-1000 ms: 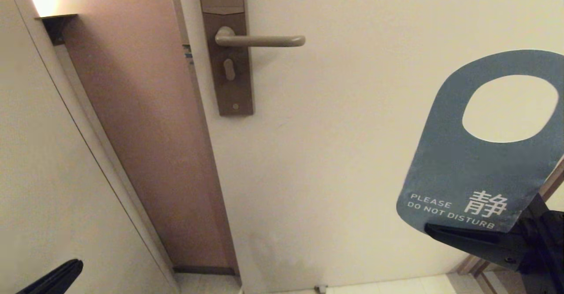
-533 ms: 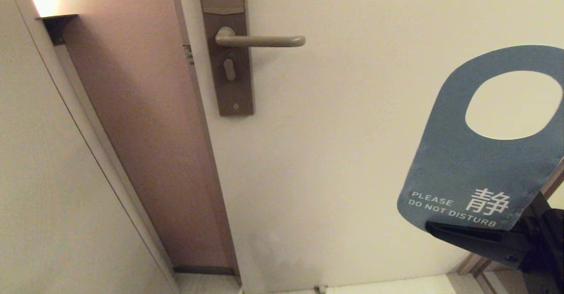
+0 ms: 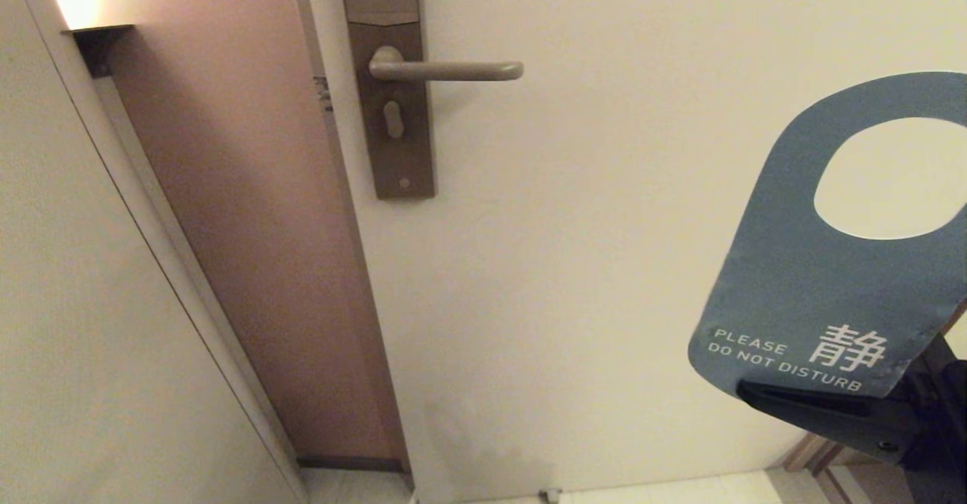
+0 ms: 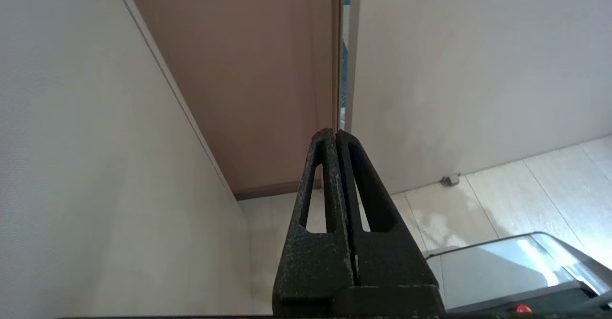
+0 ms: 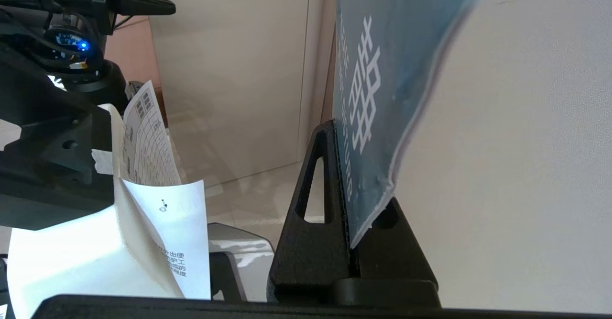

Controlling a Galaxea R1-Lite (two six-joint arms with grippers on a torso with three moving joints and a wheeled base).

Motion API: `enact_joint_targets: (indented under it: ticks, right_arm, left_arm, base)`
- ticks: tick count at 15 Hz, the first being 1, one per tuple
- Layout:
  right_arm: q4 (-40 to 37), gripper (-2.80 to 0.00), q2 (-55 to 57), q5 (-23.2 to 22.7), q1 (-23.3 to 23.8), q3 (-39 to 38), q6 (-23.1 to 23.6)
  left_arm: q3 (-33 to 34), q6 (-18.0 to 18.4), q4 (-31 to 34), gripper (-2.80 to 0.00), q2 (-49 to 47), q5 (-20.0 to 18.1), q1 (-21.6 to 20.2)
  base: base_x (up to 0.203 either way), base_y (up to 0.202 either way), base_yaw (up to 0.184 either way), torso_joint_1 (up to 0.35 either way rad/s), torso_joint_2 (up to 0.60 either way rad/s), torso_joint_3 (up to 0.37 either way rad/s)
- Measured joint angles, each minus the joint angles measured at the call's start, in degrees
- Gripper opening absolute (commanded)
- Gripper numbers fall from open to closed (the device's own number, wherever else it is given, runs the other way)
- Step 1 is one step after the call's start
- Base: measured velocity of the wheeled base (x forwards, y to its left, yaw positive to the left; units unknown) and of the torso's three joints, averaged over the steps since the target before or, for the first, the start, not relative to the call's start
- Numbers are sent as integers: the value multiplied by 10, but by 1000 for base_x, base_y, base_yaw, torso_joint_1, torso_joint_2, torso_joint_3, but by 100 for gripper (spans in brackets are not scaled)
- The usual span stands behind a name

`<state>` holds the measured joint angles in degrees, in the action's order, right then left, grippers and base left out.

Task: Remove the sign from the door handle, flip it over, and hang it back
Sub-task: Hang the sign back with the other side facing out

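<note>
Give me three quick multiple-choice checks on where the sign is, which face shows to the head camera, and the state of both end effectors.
1. Where is the sign?
A. Hanging on the door handle
B. Held clear of the door handle, off to the robot's right
C. Lying on the floor

2. Which face of the sign shows in the head view?
A. Blue, "PLEASE DO NOT DISTURB"
B. White, "PLEASE MAKE UP ROOM"
C. A blank face

3. How do the end effectors stand?
A. Both open and empty
B. Left shut on the sign, right open
C. Right shut on the sign, left shut and empty

Answers:
1. B: the door handle is bare, and the sign stands well to its right.
2. A: white lettering on blue reads so.
3. C: the right end effector clamps the sign's lower edge; the left end effector has its fingers pressed together on nothing.
</note>
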<state>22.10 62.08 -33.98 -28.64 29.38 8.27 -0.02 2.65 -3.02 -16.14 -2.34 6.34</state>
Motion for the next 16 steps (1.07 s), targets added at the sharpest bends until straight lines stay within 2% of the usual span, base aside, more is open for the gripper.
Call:
enact_joint_targets:
  ticks: [4, 11, 16]
  right_arm:
    - [0, -280, -6, 0, 0, 1, 0]
    - [-3, -280, -23, 0, 0, 1, -1]
    - [-3, -280, -26, 1, 0, 1, -1]
  left_arm:
    - [-1, 36, 37, -280, 0, 13, 1]
    - [-1, 12, 30, -280, 1, 15, 1]
    - [-1, 11, 30, -280, 0, 15, 1]
  base:
    - [0, 0, 0, 0, 0, 0]
    - [0, 0, 0, 0, 0, 0]
    - [0, 0, 0, 0, 0, 0]
